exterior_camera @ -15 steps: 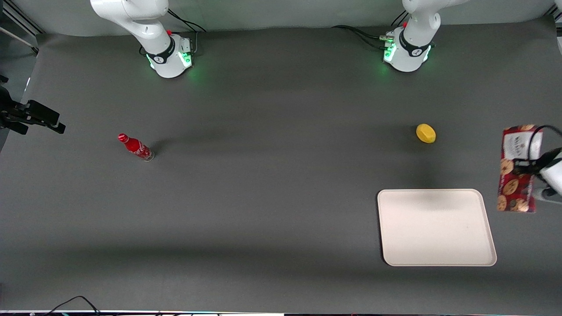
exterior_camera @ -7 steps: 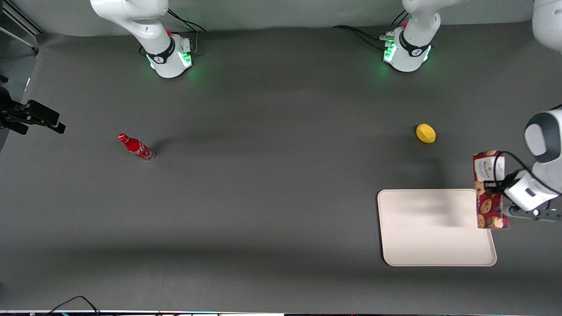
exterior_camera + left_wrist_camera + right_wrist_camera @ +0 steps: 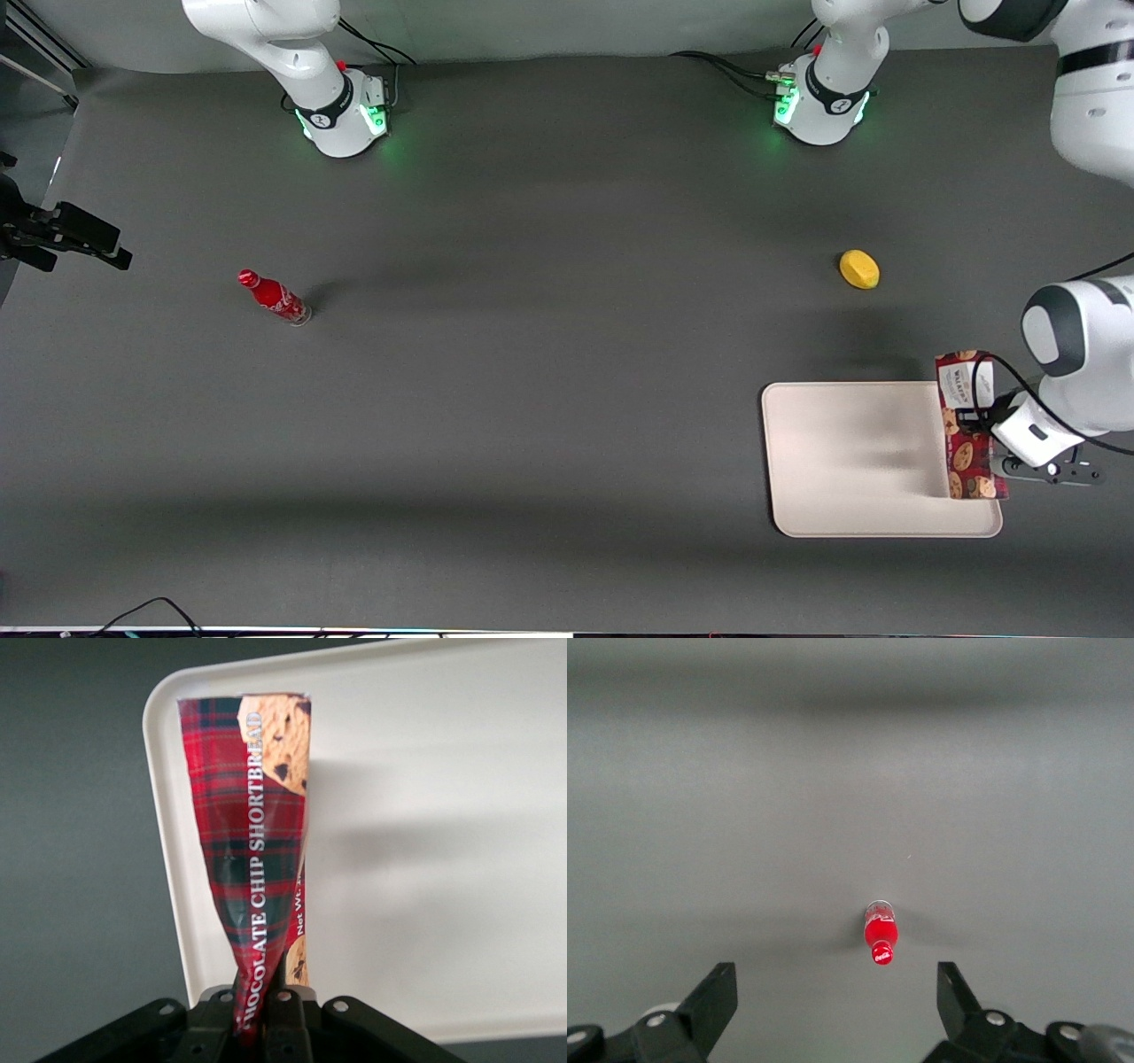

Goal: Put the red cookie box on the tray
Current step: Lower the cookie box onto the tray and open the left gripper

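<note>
The red cookie box (image 3: 964, 425), a long tartan carton with cookie pictures and a white label panel, hangs over the tray's (image 3: 850, 461) edge at the working arm's end of the table. My left gripper (image 3: 985, 418) is shut on the box near its middle. In the left wrist view the red cookie box (image 3: 252, 833) runs out from between the fingers (image 3: 285, 1014), squeezed thin where my gripper (image 3: 261, 1010) pinches it. Its outer end hangs over the cream-white tray (image 3: 425, 833) close to a rounded corner. Whether the box touches the tray cannot be told.
A yellow lemon-like object (image 3: 859, 268) lies on the dark table, farther from the front camera than the tray. A small red bottle (image 3: 273, 296) lies toward the parked arm's end; the same red bottle (image 3: 880, 939) shows in the right wrist view.
The left gripper has carried the box from outside the tray, nearer to the front camera and inward, so it now hangs lower over the tray's edge.
</note>
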{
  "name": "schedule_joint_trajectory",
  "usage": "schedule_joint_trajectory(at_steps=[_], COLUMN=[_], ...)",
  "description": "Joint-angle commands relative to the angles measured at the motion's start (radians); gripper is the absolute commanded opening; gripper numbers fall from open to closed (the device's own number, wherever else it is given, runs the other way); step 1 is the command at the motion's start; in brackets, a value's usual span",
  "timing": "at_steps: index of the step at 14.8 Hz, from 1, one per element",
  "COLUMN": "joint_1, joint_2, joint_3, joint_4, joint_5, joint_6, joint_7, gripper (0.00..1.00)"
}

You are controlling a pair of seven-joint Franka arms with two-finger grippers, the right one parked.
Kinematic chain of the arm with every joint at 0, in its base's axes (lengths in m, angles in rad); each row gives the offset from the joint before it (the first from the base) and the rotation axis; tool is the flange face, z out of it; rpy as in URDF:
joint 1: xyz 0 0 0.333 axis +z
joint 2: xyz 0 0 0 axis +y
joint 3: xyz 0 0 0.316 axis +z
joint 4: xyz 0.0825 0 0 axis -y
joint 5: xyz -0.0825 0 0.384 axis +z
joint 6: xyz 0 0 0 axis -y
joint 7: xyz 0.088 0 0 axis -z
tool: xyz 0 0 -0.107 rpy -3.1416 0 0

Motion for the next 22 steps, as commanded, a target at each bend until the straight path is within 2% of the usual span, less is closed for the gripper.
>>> schedule_joint_trajectory(at_steps=[1, 8, 18, 19, 20, 21, 22], joint_1=[-0.009, -0.009, -0.006, -0.004, -0.001, 0.001, 0.001], joint_2=[0.043, 0.087, 0.124, 0.127, 0.132, 0.132, 0.130], joint_3=[0.006, 0.006, 0.006, 0.006, 0.004, 0.004, 0.006], joint_4=[0.036, 0.038, 0.067, 0.071, 0.073, 0.075, 0.075], joint_5=[0.016, 0.019, 0.010, 0.010, 0.004, 0.004, 0.005], joint_6=[0.048, 0.136, 0.137, 0.137, 0.139, 0.143, 0.145], joint_7=[-0.009, -0.007, -0.007, -0.007, -0.007, -0.007, -0.007], gripper=[0.00, 0.00, 0.00, 0.20, 0.92, 0.91, 1.00])
